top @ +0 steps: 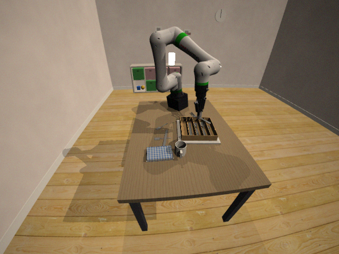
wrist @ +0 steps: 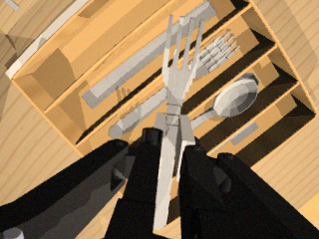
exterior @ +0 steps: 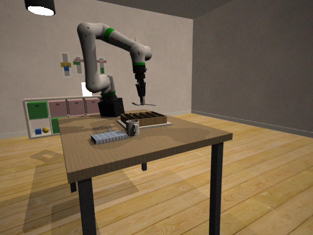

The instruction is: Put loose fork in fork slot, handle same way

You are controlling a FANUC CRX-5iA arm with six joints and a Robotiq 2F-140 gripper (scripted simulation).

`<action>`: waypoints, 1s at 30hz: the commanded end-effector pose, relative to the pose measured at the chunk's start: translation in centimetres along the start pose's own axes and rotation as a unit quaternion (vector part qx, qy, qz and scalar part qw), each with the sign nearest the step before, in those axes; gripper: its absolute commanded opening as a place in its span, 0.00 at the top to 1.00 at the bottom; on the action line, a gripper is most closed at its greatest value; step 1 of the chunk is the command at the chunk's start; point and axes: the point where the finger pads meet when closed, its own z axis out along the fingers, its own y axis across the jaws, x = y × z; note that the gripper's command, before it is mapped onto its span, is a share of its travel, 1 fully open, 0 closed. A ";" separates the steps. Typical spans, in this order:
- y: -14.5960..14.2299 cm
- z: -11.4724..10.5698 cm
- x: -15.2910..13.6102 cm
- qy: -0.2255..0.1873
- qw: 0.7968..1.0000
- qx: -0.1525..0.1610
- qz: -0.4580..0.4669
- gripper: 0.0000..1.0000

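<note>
My gripper is shut on the loose fork by its handle. It holds the fork level, a little above the back part of the wooden cutlery tray. In the wrist view the held fork's tines point up the picture, at an angle to the slots. Under them lies the slot with the other forks, tines toward the upper right. A slot with knives lies on one side, a slot with a spoon on the other.
The tray sits on a white mat. A grey mug stands by the tray's front left corner, a blue checked cloth beside it. Loose cutlery lies left of the tray.
</note>
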 end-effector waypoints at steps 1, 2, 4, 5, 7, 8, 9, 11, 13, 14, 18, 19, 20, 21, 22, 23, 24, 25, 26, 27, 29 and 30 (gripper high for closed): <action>0.0 0.0 0.0 -0.001 0.990 0.017 0.138 0.98; 0.0 0.0 0.0 -0.002 0.987 0.018 0.162 0.98; 0.0 0.0 0.0 -0.002 0.978 0.021 0.209 0.98; 0.0 0.0 0.0 -0.004 0.972 0.023 0.233 0.98; 0.1 0.0 0.0 -0.012 0.960 0.031 0.278 0.98; 0.2 0.0 0.0 -0.019 0.953 0.036 0.299 0.98; 0.3 0.0 0.0 -0.027 0.946 0.041 0.319 0.98; 0.4 0.0 0.0 -0.042 0.932 0.054 0.357 0.98; 0.4 0.0 0.0 -0.042 0.932 0.054 0.357 0.98; 0.4 0.0 0.0 -0.047 0.926 0.059 0.369 0.98; 0.4 0.0 0.0 -0.047 0.926 0.059 0.369 0.98; 0.4 0.0 0.0 -0.047 0.926 0.059 0.369 0.98; 0.4 0.0 0.0 -0.047 0.926 0.059 0.369 0.98; 0.4 0.0 0.0 -0.047 0.926 0.059 0.369 0.98; 0.4 0.0 0.0 -0.047 0.926 0.059 0.369 0.98; 0.4 0.0 0.0 -0.047 0.926 0.059 0.369 0.98; 0.4 0.0 0.0 -0.047 0.926 0.059 0.369 0.98; 0.4 0.0 0.0 -0.047 0.926 0.059 0.369 0.98; 0.4 0.0 0.0 -0.047 0.926 0.059 0.369 0.98; 0.4 0.0 0.0 -0.047 0.926 0.059 0.369 0.98; 0.4 0.0 0.0 -0.047 0.926 0.059 0.369 0.98; 0.4 0.0 0.0 -0.047 0.926 0.059 0.369 0.98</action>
